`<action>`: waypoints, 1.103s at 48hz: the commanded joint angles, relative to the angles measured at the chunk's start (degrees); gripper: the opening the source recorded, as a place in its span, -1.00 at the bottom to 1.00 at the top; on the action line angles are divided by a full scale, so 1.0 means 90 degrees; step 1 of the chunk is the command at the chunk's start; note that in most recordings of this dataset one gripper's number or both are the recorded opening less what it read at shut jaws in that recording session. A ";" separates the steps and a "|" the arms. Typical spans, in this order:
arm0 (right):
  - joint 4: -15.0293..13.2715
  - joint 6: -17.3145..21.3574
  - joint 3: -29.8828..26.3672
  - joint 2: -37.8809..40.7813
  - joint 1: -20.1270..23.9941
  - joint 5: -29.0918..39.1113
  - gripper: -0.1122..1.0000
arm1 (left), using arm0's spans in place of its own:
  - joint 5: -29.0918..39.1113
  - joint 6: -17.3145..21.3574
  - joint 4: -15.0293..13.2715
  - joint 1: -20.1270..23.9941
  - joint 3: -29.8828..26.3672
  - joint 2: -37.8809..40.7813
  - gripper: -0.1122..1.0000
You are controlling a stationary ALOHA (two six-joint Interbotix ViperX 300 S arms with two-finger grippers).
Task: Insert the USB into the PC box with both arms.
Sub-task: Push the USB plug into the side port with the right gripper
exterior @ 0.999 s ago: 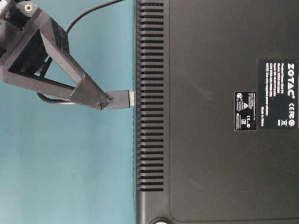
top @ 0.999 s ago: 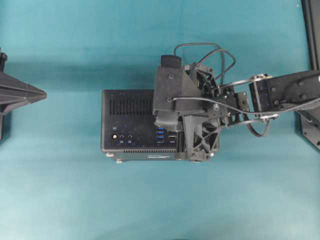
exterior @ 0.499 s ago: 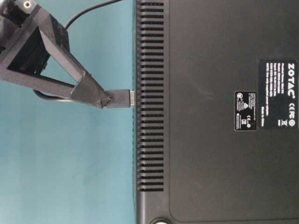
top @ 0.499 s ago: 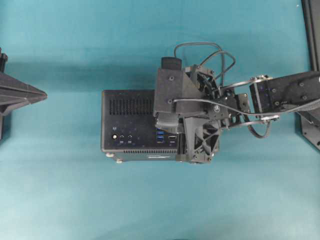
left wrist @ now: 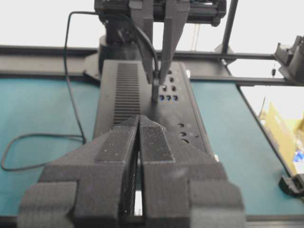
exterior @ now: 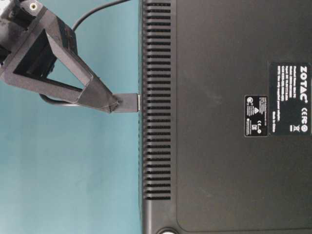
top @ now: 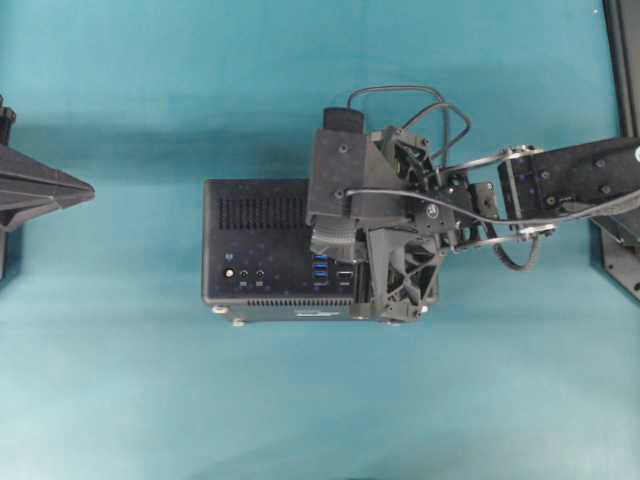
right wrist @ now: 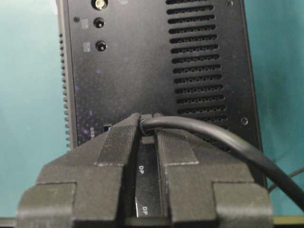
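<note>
The PC box [top: 255, 245] lies on the teal table, its port face up, with vent slots and blue ports [top: 320, 268]. My right gripper [exterior: 113, 105] is shut on the USB plug [exterior: 127, 103]. The plug's tip meets the port face of the PC box [exterior: 219, 58], and almost no metal shows. In the right wrist view the gripper [right wrist: 146, 116] pinches the plug, and the cable [right wrist: 213, 137] curves off to the right. The cable loops [top: 400, 95] lie behind the box. My left gripper [top: 88, 190] waits at the far left, shut and empty, clear of the box [left wrist: 142, 95].
A black frame post [top: 622, 60] stands at the right edge. Loose cable [left wrist: 71, 71] trails on the table beside the box. Round jacks [right wrist: 99, 46] and a gold connector [right wrist: 98, 4] sit on the port face. Clutter [left wrist: 285, 137] lies beyond the table's edge.
The right gripper has pushed the plug toward the box; the silver tip that showed a second ago has nearly vanished into the port face. The left gripper has not moved.
</note>
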 commanded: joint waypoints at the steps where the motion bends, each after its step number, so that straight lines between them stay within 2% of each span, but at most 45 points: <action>1: 0.0176 0.0010 -0.0010 0.0039 0.0127 0.0010 -0.58 | -0.0039 -0.0010 0.0020 0.0000 -0.0078 0.0039 -0.80; 9: 0.0283 0.0029 -0.0010 0.0068 0.0186 -0.0039 -0.58 | -0.0039 -0.0010 0.0020 -0.0010 -0.0068 0.0039 -0.80; 23: 0.0117 -0.0039 -0.0039 -0.0029 -0.0107 0.0127 -0.58 | -0.0039 -0.0010 0.0020 -0.0010 -0.0078 0.0020 -0.80; 32: 0.0117 -0.0049 -0.0029 -0.0049 -0.0225 0.0205 -0.58 | -0.0039 -0.0010 0.0020 -0.0010 -0.0088 -0.0010 -0.80; 41: 0.0186 0.0020 -0.0039 0.0000 0.0039 0.0146 -0.58 | -0.0039 -0.0010 0.0020 -0.0010 -0.0068 -0.0010 -0.80; 53: 0.0439 0.0029 -0.0039 0.0127 0.0244 0.0020 -0.58 | -0.0039 -0.0010 0.0010 0.0000 -0.0059 -0.0010 -0.80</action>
